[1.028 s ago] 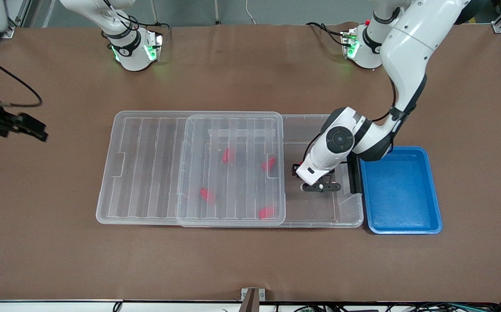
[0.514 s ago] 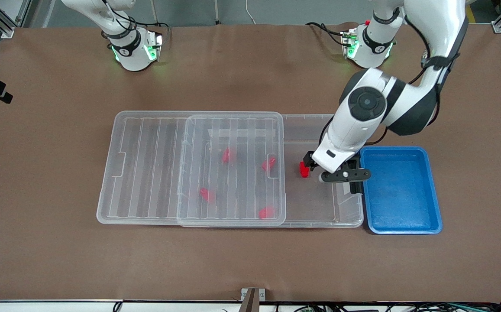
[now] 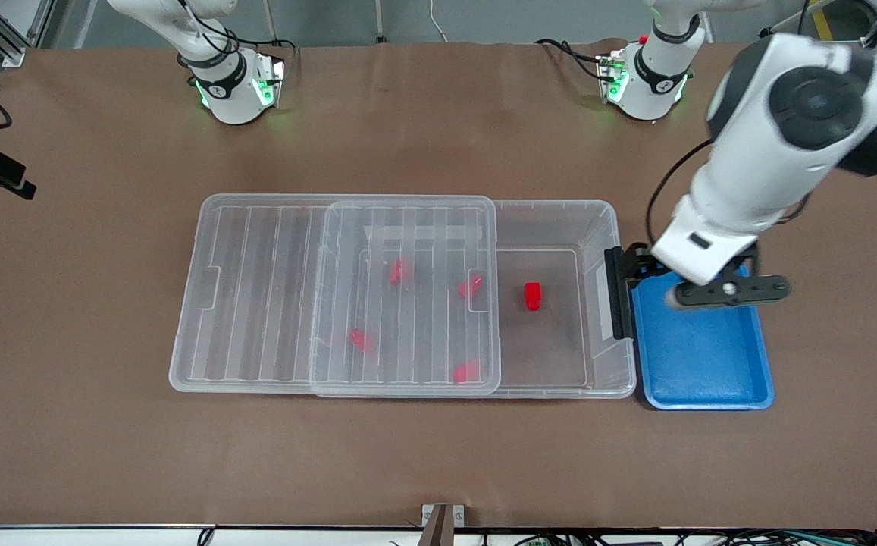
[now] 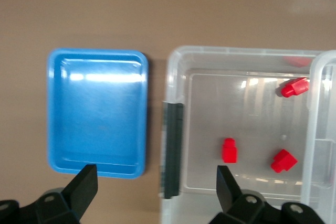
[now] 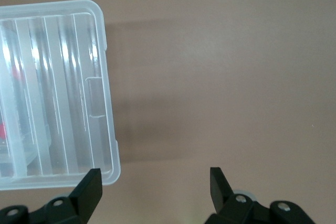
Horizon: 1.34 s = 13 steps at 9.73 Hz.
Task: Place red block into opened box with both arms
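Note:
The red block [image 3: 533,296] lies alone on the floor of the uncovered part of the opened box [image 3: 611,227], nearer the clear lid's edge than its black end handle [image 3: 618,292]. In the left wrist view the red block [image 4: 229,150] shows just past one fingertip. My left gripper [image 3: 726,292] hangs open and empty, high over the handle and the edge of the blue tray. My right gripper [image 5: 155,179] is open and empty over bare table, just off the end of the clear lid [image 5: 58,93], at the right arm's end of the table.
The ribbed clear lid [image 3: 271,296] is slid over most of the box, with several other red pieces [image 3: 399,271] under it. A blue tray [image 3: 703,356] stands empty against the box's handle end. Brown table surrounds both.
My left gripper opened, left the red block on the box floor, then rose and swung toward the blue tray. My right gripper moved a little at the table's edge.

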Available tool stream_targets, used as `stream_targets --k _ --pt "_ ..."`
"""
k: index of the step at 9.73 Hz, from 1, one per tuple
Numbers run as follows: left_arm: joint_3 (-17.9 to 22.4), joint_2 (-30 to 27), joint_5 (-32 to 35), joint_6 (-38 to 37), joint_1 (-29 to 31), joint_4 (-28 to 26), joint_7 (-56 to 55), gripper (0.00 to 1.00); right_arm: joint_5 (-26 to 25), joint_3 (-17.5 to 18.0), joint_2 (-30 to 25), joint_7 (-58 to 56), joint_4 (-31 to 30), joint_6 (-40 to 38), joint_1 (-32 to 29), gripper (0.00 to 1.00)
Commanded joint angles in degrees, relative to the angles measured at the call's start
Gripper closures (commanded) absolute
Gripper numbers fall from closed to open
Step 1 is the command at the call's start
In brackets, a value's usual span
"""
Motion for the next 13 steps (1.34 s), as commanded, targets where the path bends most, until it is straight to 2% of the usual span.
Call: stream_targets --k 1,2,3,4,6,8,11,13 --pt "-0.3 -4.8 -0.9 -3.9 4.5 -1.4 9.0 0.00 0.5 0.6 2.0 -1.2 -6.9 7.2 2.8 0.64" --pt "-0.3 -7.0 -2.5 -4.8 7.1 -1.4 12.2 0.00 0.5 0.6 4.2 -3.6 -9.3 10.6 4.4 0.83" --pt "0.4 -8.4 -4.5 -6.4 7.8 -1.5 14.3 0.00 0.5 0.6 6.3 -6.9 -11.3 14.5 4.5 0.93" --pt "4.4 -10.8 -5.7 -7.7 5.8 -2.8 17.6 0.00 0.5 0.6 8.3 -10.6 -13.7 19.5 4.1 0.97" --pt "13.0 -16.9 -8.5 -7.8 0.2 -9.2 21.5 0.00 0.5 0.6 10.1 -15.4 -18.6 28.5 3.7 0.99" --pt "18.4 -22.2 -9.8 -7.9 -3.2 -15.3 24.4 0.00 0.5 0.6 12.2 -16.9 -21.2 32.4 3.6 0.99" --pt "18.2 -22.5 -9.8 -9.9 -3.1 -15.1 24.2 0.00 0.6 0.9 14.4 -16.9 -21.3 32.4 4.4 0.99" --pt "18.1 -22.3 -10.9 -9.9 -3.2 -15.0 23.8 0.00 4.6 1.9 15.5 -17.0 -21.2 31.8 4.7 1.00"
